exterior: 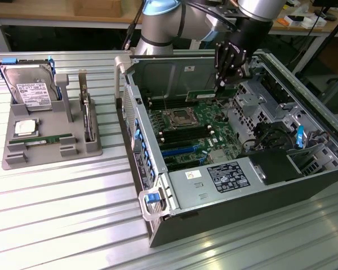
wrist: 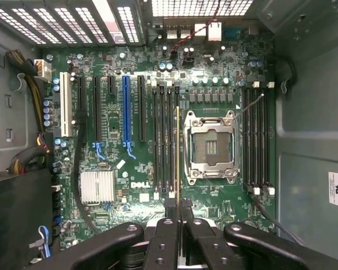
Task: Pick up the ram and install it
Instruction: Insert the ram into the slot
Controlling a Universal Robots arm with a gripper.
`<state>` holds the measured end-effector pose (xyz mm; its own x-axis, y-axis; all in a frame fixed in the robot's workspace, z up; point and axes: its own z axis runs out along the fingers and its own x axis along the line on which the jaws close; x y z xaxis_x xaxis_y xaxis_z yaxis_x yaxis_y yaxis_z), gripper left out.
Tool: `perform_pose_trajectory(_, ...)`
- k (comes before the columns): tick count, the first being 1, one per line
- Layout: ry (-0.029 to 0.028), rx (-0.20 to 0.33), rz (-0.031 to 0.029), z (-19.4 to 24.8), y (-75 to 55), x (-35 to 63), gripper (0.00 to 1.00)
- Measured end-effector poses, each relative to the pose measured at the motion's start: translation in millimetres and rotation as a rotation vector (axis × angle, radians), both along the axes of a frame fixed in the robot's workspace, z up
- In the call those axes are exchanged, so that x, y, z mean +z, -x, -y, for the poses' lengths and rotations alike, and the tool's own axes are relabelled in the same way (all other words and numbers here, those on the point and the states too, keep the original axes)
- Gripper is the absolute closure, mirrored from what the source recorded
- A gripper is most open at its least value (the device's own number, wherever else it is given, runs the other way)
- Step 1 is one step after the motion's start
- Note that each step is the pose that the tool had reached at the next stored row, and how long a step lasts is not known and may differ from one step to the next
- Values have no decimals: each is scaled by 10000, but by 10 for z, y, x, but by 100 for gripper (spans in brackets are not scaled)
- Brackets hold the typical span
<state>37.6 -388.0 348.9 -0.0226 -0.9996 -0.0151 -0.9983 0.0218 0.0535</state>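
Observation:
My gripper [exterior: 221, 87] hangs inside the open computer case [exterior: 304, 185], shut on the ram [exterior: 204, 94]. The ram is a long green stick held level above the far part of the motherboard [exterior: 186, 126]. In the wrist view the ram [wrist: 177, 152] shows edge-on as a thin gold line running out from between my black fingertips [wrist: 170, 209]. There the gripper [wrist: 178, 206] holds it over the row of black memory slots [wrist: 164, 140] beside the empty CPU socket [wrist: 212, 147]. Whether the ram touches a slot I cannot tell.
A grey tray [exterior: 50, 151] at the exterior view's left carries a silver hard drive [exterior: 31, 84], a square CPU chip [exterior: 25, 128] and another green stick [exterior: 45, 139]. Case walls, the drive cage [exterior: 253, 104] and the power supply [exterior: 214, 183] surround the board.

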Motion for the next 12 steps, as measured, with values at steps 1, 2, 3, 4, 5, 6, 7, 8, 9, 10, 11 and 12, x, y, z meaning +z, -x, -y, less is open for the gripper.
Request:
perform_pose_trajectory(1, 0, 0, 0, 0, 0, -3, 88)
perform_pose_trajectory(2, 0, 0, 1, 0, 0, -11, 88)
perform_pose_trajectory(3, 0, 0, 0, 0, 1, -22, 88)
perform_pose_trajectory(4, 0, 0, 0, 0, 1, -27, 88)
perform_pose_trajectory(5, 1, 0, 0, 0, 2, -36, 88)
perform_pose_trajectory(6, 0, 0, 0, 0, 2, -43, 88)
perform_pose_trajectory(7, -1, 0, 1, 0, 2, -51, 88)
perform_pose_trajectory(8, 0, 0, 0, 0, 2, -56, 88)
perform_pose_trajectory(9, -1, 0, 0, 0, 3, -65, 88)
perform_pose_trajectory(10, 0, 0, 0, 0, 3, -71, 88)
perform_pose_trajectory(11, 0, 0, 0, 0, 3, -76, 88)
perform_pose_trajectory(12, 0, 0, 0, 0, 4, -83, 88)
